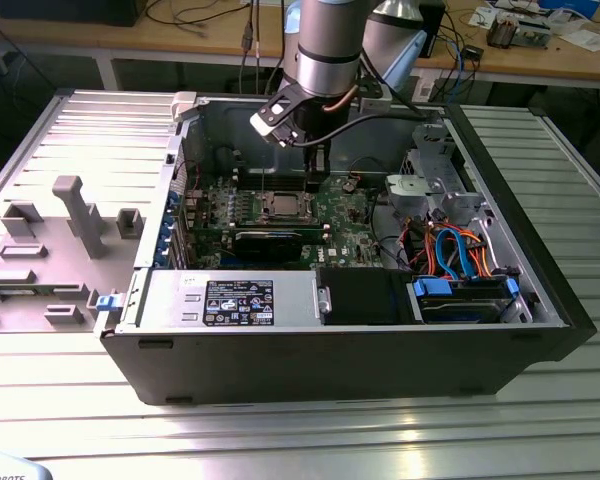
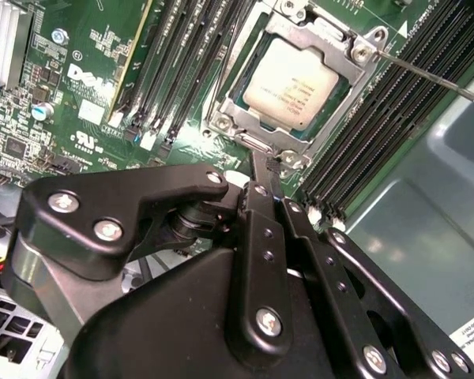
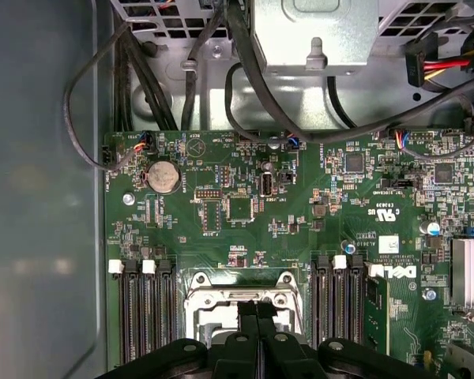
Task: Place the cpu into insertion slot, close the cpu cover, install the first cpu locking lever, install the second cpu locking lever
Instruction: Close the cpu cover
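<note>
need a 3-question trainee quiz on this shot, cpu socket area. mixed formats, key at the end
1. True or false: the cpu lies in the insertion slot, with the cpu cover framing it.
2. The fingertips of the gripper are nearest to: A) the round coin battery, B) the edge of the cpu cover, C) the drive bay cables.
3. Fill in: the long black slots on both sides of the socket take ___ modules.

Key: 1 true; 2 B; 3 memory.
</note>
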`<state>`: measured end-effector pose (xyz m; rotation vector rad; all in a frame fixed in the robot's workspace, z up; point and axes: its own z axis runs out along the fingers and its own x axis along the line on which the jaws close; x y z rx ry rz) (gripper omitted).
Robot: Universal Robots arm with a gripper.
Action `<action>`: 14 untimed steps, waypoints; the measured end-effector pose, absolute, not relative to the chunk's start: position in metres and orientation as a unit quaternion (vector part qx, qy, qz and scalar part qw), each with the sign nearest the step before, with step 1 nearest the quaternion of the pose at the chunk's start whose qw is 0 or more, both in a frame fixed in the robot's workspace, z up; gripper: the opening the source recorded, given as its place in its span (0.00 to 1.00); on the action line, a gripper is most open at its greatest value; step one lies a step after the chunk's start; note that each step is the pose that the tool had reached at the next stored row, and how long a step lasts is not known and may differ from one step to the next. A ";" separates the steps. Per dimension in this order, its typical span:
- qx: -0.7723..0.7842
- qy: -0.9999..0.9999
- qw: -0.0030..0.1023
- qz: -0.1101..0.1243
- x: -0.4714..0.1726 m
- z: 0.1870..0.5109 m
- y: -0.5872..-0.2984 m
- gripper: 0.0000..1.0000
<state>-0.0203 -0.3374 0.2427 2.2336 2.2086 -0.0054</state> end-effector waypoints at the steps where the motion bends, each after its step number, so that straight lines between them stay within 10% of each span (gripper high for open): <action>1: 0.711 0.703 0.000 -0.002 -0.020 0.243 -0.337 0.11; 14: 0.711 0.703 0.000 -0.002 -0.021 0.242 -0.337 0.11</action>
